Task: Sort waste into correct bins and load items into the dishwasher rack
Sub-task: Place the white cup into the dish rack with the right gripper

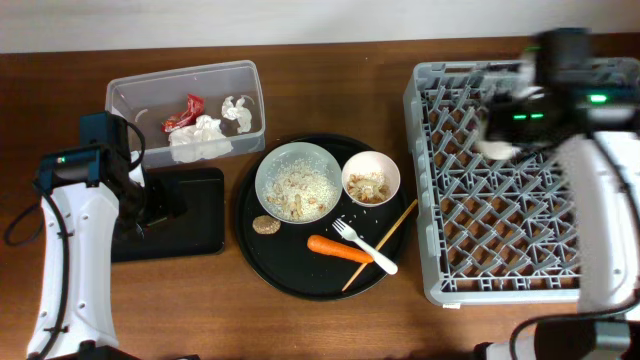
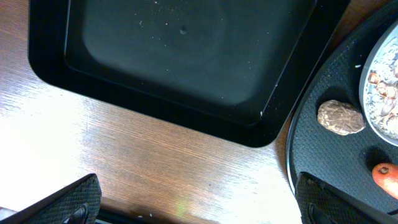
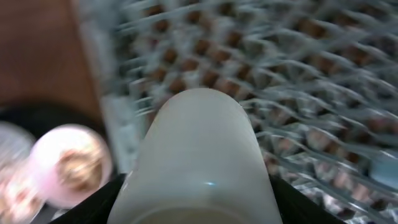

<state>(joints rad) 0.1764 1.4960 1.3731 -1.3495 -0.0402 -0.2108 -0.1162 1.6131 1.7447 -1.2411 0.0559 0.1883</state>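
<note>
Brown wooden table all round, and nearest us sits the round tray. At its front edge the carrot lies flat. The fork runs slantwise with its handle across the carrot's right end and across the stick. That stick's far end pokes over the rim toward the rack.

A step back, the lump sits just beside the plate-bowl, which is full of crumbs. The bowl stands right next to it, brownish scraps inside.

Over to the left, the black tray is on the wood, near the round tray. The left arm covers its left part from above. The left gripper hangs over it, fingers spread wide, nothing between them.

Now the right side: the rack, big and grey, with the right arm hiding its right flank and far corner. The right gripper is above the rack's far left part, fingers clamped on the cup, one dark finger at each flank. The wrist picture is smeared, pegs just a grey mesh behind the cup.

Farthest back on the left is the tub, holding the napkins and the wrapper.
</note>
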